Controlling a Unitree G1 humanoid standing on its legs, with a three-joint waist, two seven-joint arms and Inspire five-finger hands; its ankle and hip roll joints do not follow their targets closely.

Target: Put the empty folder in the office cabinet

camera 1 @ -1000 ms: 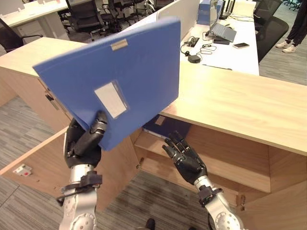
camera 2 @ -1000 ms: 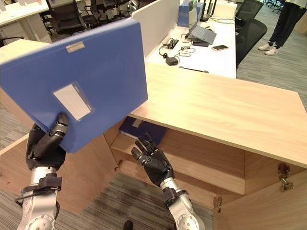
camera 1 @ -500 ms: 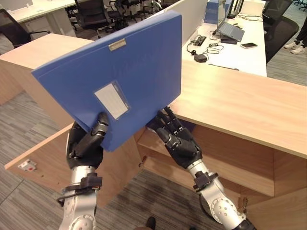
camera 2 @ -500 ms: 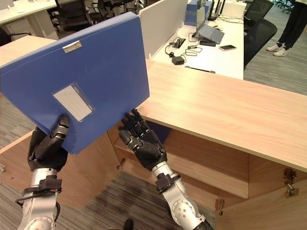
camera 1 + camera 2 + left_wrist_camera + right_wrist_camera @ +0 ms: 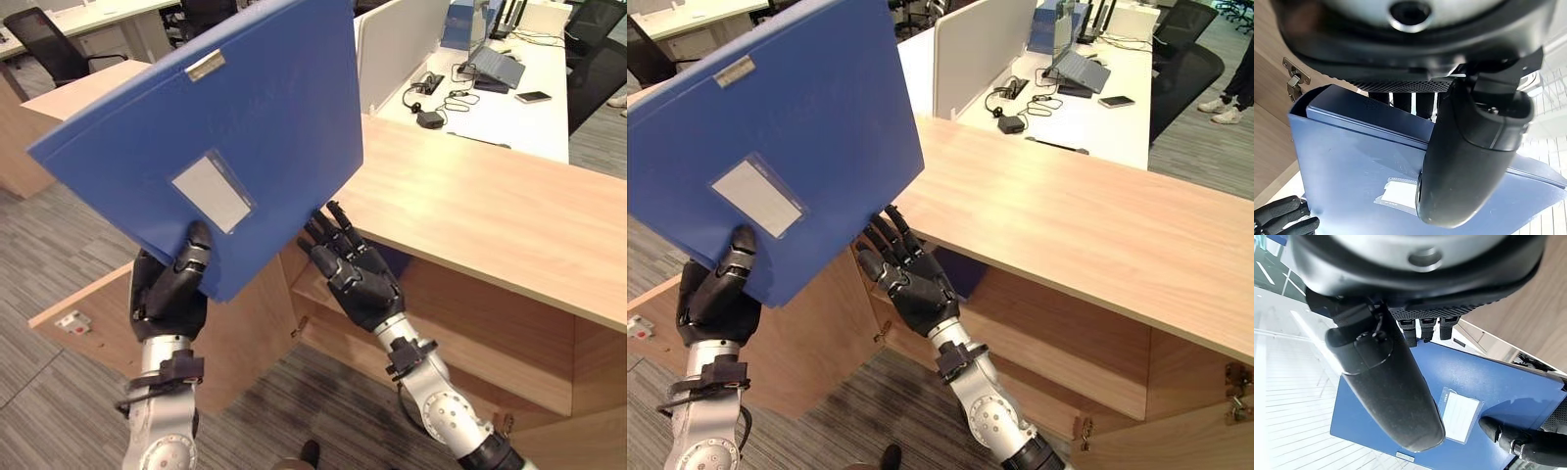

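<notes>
From the left eye view, the blue folder is held up tilted in the air, in front of the wooden cabinet with its light wood top. The left hand grips the folder's lower edge, thumb pressed on the front face just below the clear label pocket. The right hand is raised beside the folder's lower right corner with fingers spread and straight, their tips at the folder's edge. An opened cabinet door stands out behind the left hand.

The right eye view adds the cabinet's inner shelf to the right of the open hand, and a white desk behind the cabinet carrying a laptop and a phone.

The left wrist view shows the thumb laid over the folder's face while fingers curl behind its thickness; a door hinge shows on the wood.

The right wrist view shows the right thumb and straight fingers facing the folder without closing on it, with the other hand's thumb on the folder near the pocket
</notes>
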